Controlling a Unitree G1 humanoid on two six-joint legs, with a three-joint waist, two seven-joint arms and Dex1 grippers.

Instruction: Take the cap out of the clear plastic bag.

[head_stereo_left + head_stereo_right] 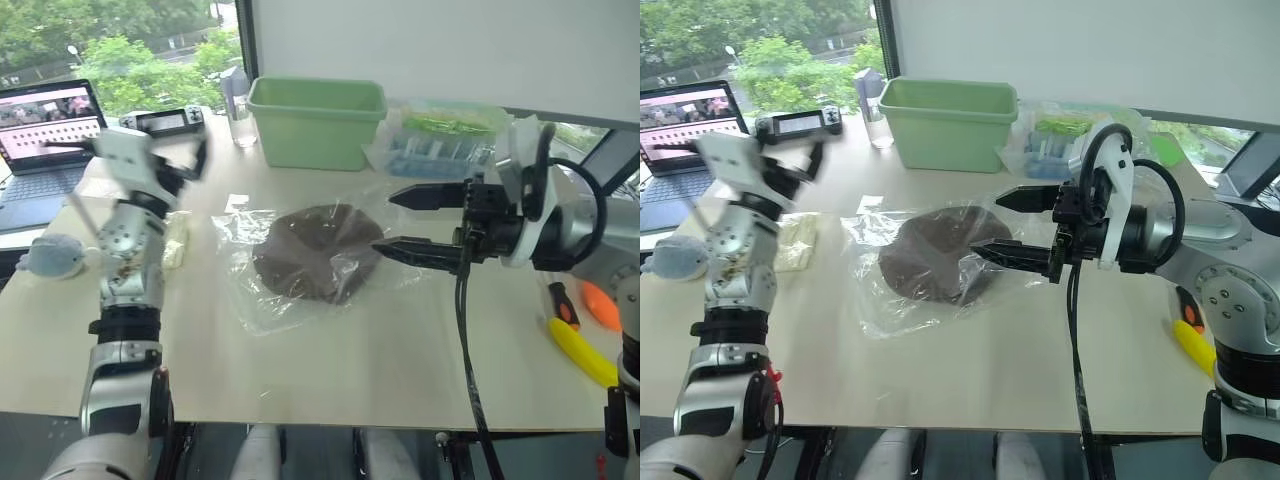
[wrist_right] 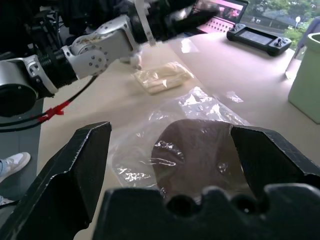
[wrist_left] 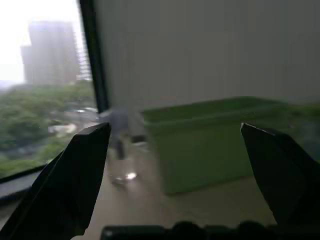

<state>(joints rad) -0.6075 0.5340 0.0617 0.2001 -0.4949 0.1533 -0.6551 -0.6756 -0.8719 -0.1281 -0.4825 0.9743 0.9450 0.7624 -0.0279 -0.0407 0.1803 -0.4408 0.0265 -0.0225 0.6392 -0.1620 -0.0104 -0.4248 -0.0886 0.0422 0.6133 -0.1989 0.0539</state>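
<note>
A brown cap (image 1: 318,252) is lying flat near the middle of the table (image 1: 330,370), fully inside the clear bag (image 1: 250,300), whose loose film is spreading out to the left and near side of it. The right gripper (image 1: 408,222) is hovering just right of the cap with its two fingers spread wide, pointing left, holding nothing; the lower finger is sitting close to the bag's right edge. The left gripper (image 1: 185,160) is raised above the table's left side, blurred, fingers spread, also holding nothing, and well apart from the bag.

The risks here are judgements. With no hand pinning the bag, a pinch on the cap is likely to catch film along with fabric, so bag and cap would be lifting together. The thin plastic could also be sliding across the smooth table under a sideways push. Which side the bag is opening on cannot be told, so the right gripper may be approaching a closed edge. A green bin (image 1: 316,120) is standing at the far side, and a cream packet (image 1: 175,242) is lying left of the bag, close enough for a sweeping left arm to knock.
</note>
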